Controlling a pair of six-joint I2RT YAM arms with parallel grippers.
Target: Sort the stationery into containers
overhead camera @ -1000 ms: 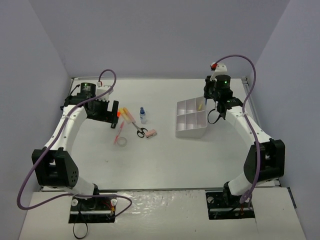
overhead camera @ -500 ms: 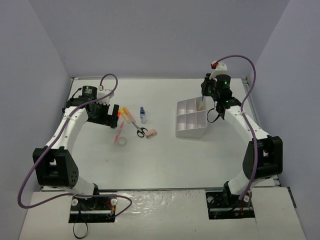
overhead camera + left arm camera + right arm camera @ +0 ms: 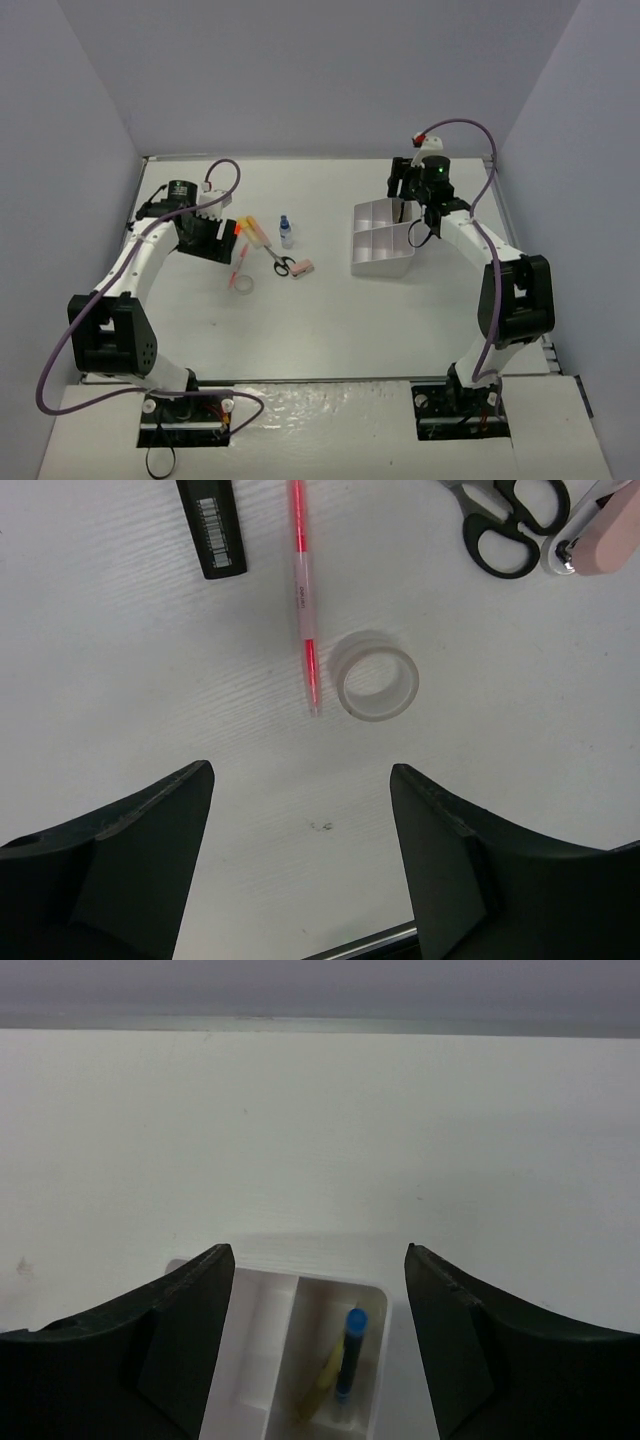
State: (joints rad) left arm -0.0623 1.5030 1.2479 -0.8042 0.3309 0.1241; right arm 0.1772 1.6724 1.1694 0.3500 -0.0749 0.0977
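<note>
- The white organiser tray [image 3: 382,264] stands on the surface [image 3: 330,330], with its divided compartments open to the top.
- The right tool [image 3: 317,1252] hovers over the tray's far end. It is released, its two dark fingers [image 3: 185,1335] spread wide with nothing between them.
- A blue-capped pen [image 3: 349,1355] and a thin yellow stick [image 3: 322,1385] lie side by side in a compartment at the far end of the tray, directly below the right tool and clear of its fingers.
- The rest of the stationery lies loose on the surface, to the left of the tray.
- The pink stapler is the item nearest the tray.
- The black-handled scissors [image 3: 281,263] lie just beyond the stapler on the side away from the tray.
- The tiny blue-capped bottle [image 3: 286,232] stands upright at about the same remove from the tray as the scissors, but towards the back.
- The highlighter pens [image 3: 254,231] lie further from the tray than the bottle.
- The clear tape ring [image 3: 377,676] lies flat, and a thin pink pen [image 3: 304,590] lies on its side away from the tray. These two are among the items furthest from the tray.
- The left tool [image 3: 300,775] hangs above the surface, further from the tray than any of the stationery. It is released and empty, and no item sits between its fingers [image 3: 130,865].
</note>
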